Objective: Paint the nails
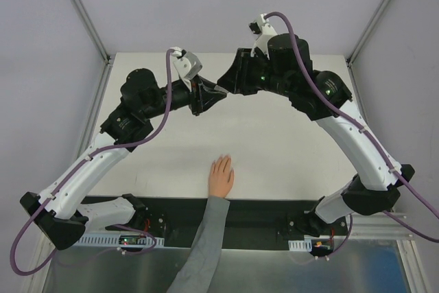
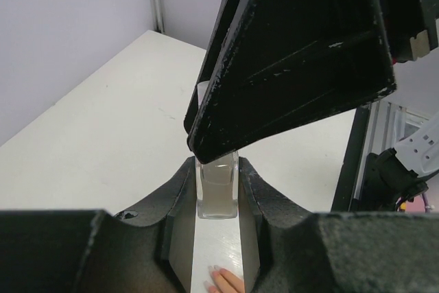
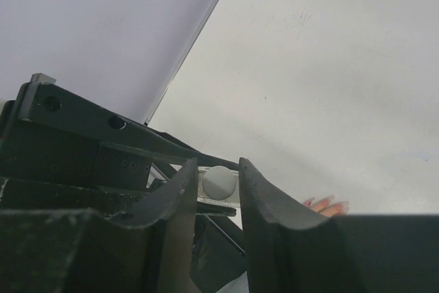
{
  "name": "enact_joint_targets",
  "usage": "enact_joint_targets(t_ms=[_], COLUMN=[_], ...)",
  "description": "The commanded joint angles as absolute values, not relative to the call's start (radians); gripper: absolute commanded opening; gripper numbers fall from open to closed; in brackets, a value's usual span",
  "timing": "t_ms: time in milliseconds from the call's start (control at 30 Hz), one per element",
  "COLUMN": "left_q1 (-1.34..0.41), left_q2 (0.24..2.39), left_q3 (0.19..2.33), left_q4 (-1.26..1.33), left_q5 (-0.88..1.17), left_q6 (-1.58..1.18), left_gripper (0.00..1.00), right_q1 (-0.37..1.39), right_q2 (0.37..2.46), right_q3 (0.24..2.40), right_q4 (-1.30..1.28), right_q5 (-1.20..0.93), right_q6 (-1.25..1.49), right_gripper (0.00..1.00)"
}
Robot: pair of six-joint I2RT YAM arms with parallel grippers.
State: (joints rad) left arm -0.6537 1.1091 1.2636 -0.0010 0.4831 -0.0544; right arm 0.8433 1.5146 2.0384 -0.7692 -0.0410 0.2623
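Nails (image 1: pixel 223 160) sit at the tips of pale fingers (image 1: pixel 221 173) that lie flat and close together on the white bench (image 1: pixel 295 149). They are near its front edge, between the 2 arm bases, and the wrist runs back into a grey sleeve (image 1: pixel 206 238). From above the nails are too small to make out singly. Well beyond the fingertips, over the far half of the bench, the 2 arms meet tip to tip. The left hand (image 1: pixel 214 94) is clenched on a small clear bottle (image 2: pixel 218 193). In the left wrist view its 2 pads press the bottle's flat sides, and the bottle stands cap upward between them, held in the air above the bench. The right hand (image 3: pixel 218 184) reaches over the top of the bottle, and in the left wrist view its black fingers cover the neck. In the right wrist view its 2 fingers stand only a little apart, a finger on each side of the round white cap (image 3: pixel 218 182). Whether they pinch the cap or merely flank it I cannot tell. Both wrist views also catch the pink fingertips lying on the bench below the bottle, apart from both hands.
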Motion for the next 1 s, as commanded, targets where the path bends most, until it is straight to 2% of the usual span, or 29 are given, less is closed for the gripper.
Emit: enact_joint_targets(t_ms=[0, 33, 100, 167, 200, 233, 300, 333, 367, 467, 633, 667, 700, 767, 800, 867, 900, 967], left_q1=[-0.660, -0.660, -0.657, -0.655, -0.655, -0.652, -0.647, -0.637, -0.629, -0.604, -0.600, -0.600, -0.600, -0.598, -0.598, -0.598, -0.598, -0.598], left_q2=[1.095, 1.094, 1.085, 1.083, 1.085, 1.085, 1.085, 1.081, 1.077, 1.069, 1.054, 1.054, 1.049, 1.034, 1.031, 1.029, 1.032, 1.034], left_q3=[1.324, 1.325, 1.335, 1.347, 1.359, 1.358, 1.332, 1.315, 1.292, 1.217, 1.239, 1.250, 1.262, 1.250, 1.249, 1.261, 1.269, 1.278], left_q4=[0.054, 0.055, 0.055, 0.057, 0.060, 0.073, 0.173, 0.214, 0.324, 0.416, 0.280, 0.240, 0.195, 0.181, 0.173, 0.126, 0.105, 0.058], left_q5=[0.456, 0.462, 0.532, 0.650, 0.790, 0.861, 0.993, 1.067, 1.104, 1.141, 1.031, 0.944, 0.902, 0.846, 0.780, 0.724, 0.671, 0.628], left_q6=[-0.054, -0.063, -0.110, -0.167, -0.191, -0.260, -0.360, -0.461, -0.516, -0.633, -0.479, -0.444, -0.413, -0.345, -0.325, -0.261, -0.220, -0.180], left_gripper=[0.00, 0.00, 0.00, 0.00, 0.00, 0.00, 0.00, 0.00, 0.00, 0.00, 0.00, 0.00, 0.00, 0.00, 0.00, 0.00, 0.00, 0.00], right_q1=[0.850, 0.850, 0.842, 0.807, 0.783, 0.725, 0.669, 0.632, 0.627, 0.626, 0.615, 0.617, 0.614, 0.618, 0.621, 0.627, 0.633, 0.672], right_q2=[1.483, 1.479, 1.450, 1.413, 1.361, 1.336, 1.310, 1.328, 1.344, 1.350, 1.336, 1.324, 1.315, 1.293, 1.279, 1.263, 1.238, 1.230], right_q3=[2.056, 2.031, 1.966, 1.869, 1.806, 1.669, 1.583, 1.582, 1.600, 1.629, 1.651, 1.654, 1.655, 1.658, 1.678, 1.678, 1.675, 1.681], right_q4=[-0.773, -0.766, -0.720, -0.626, -0.451, -0.342, -0.034, 0.039, 0.088, 0.092, 0.012, 0.005, -0.042, -0.102, -0.211, -0.255, -0.308, -0.360], right_q5=[-0.026, -0.029, -0.063, -0.269, -0.414, -0.730, -0.917, -1.056, -1.105, -1.154, -1.071, -1.043, -1.008, -0.869, -0.803, -0.660, -0.585, -0.427], right_q6=[0.287, 0.281, 0.250, 0.126, 0.086, 0.107, 0.222, 0.300, 0.404, 0.420, 0.403, 0.403, 0.384, 0.353, 0.332, 0.319, 0.319, 0.316], right_gripper=[0.29, 0.17, 0.01, 0.01, 0.01, 0.01, 0.00, 0.00, 0.00, 0.00, 0.00, 0.02, 0.22, 0.48, 0.62, 0.75, 0.88, 0.90])
